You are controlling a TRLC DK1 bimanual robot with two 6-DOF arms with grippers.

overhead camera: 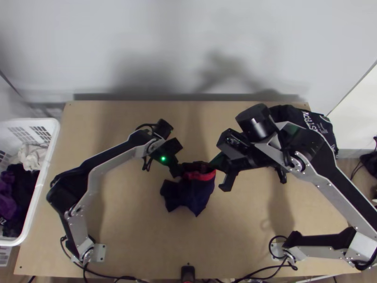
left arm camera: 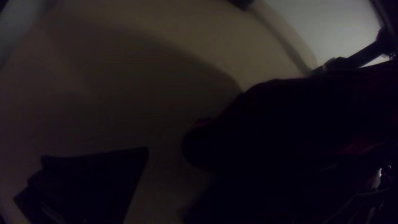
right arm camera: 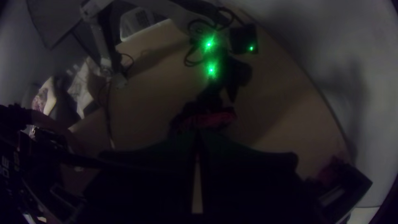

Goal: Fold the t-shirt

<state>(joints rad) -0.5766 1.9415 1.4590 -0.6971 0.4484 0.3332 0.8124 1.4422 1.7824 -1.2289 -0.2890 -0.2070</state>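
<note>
The shirt (overhead camera: 190, 194) is in the middle of the table (overhead camera: 141, 236), a dark blue bunch with a red band along its upper edge and a ragged lower edge towards the near side. How much of it rests on the wood I can't tell from here. At one upper corner is the left gripper (overhead camera: 176, 170), its fingers standing apart, cloth up against one of them. The right gripper (overhead camera: 213, 165) comes in from the other side with its fingertips closed on the cloth by the red band.

Around them, a broad stretch of wood shows between the shirt and the near edge, and another runs up to the far edge, right by the wall (overhead camera: 188, 47). The left arm (overhead camera: 89, 174) bends across the wood on its side; the right arm (overhead camera: 325, 174) spans the other. Cables (overhead camera: 264, 270) trail along the near edge beside a small black fixture (overhead camera: 187, 273).

A black cloth (overhead camera: 308, 123) covers the far right corner and juts past the side edge, with large pale lettering and smaller print on it. Just off the left edge is a white basket (overhead camera: 45, 162) of dark, purple and whitish clothes (overhead camera: 19, 184).
</note>
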